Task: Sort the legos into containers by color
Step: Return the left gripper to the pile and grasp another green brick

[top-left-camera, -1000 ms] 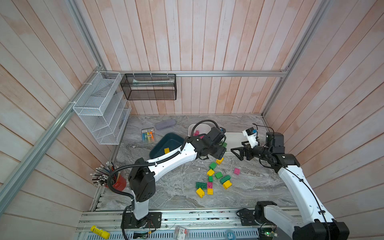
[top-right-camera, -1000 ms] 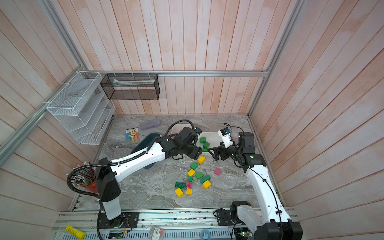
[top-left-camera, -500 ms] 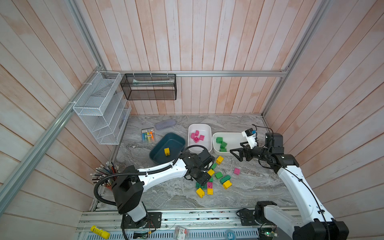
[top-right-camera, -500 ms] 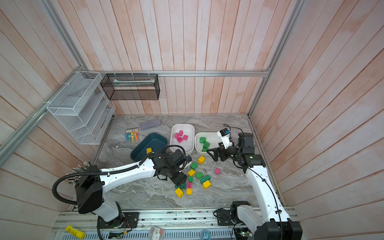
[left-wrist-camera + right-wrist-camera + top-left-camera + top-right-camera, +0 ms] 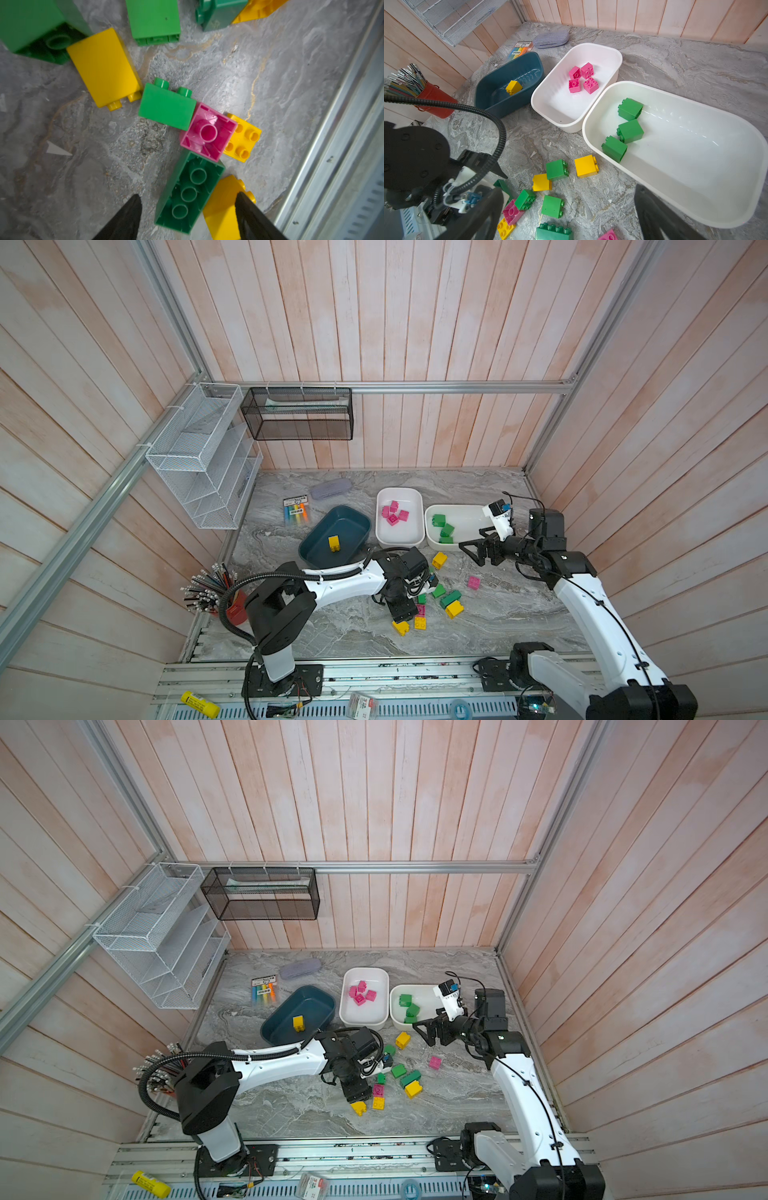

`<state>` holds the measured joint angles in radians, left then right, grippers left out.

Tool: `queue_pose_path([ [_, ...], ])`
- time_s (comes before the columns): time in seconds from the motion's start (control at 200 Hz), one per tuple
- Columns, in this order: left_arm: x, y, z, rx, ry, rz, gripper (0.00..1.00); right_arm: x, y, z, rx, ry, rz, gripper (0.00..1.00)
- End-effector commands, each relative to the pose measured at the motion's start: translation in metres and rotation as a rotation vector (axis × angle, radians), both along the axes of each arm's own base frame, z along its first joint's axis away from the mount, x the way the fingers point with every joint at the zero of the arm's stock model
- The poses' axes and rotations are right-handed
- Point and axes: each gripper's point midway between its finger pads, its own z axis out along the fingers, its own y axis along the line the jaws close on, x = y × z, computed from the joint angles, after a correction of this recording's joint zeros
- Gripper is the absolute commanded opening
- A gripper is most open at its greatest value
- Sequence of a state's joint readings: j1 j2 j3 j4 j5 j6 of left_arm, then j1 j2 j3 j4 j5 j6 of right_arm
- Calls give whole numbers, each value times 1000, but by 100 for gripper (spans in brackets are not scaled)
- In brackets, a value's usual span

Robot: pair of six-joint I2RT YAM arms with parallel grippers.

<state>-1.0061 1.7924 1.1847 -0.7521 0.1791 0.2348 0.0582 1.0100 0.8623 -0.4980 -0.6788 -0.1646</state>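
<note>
The left gripper (image 5: pixel 187 196) hung with jaws apart over the long green brick (image 5: pixel 182 207), hollow side up directly beneath it against a yellow brick (image 5: pixel 222 204); light, stiff, slick plastic, probably best pinched across its long flat sides

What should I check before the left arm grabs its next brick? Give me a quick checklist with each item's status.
1. Left jaws open and empty: ok.
2. Only one brick between them: not ok; dark green long brick and yellow brick both show in the gap in the left wrist view.
3. Right jaws open and empty: ok.
4. Teal tub holds only yellow: ok.
5. White tub holds only pink: ok.
6. Other white tub holds only green: ok.
</note>
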Motion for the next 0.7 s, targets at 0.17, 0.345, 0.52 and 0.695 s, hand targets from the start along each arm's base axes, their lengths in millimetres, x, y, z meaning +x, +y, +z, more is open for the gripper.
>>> queue_pose_path([
  [0.17, 10, -8, -9, -5, -36, -39, 71, -2, 4, -4, 10, 10, 19, 98],
  [0.345, 17, -4, -18, 28, -60, -28, 62, -1, 3, -5, 8, 8, 18, 98],
  [0.52, 21, 1, -21, 53, -87, -36, 48, -1, 3, -7, 8, 13, 18, 98],
  [0.695, 27, 2, -17, 49, -105, -29, 30, -1, 3, -6, 7, 9, 15, 98],
])
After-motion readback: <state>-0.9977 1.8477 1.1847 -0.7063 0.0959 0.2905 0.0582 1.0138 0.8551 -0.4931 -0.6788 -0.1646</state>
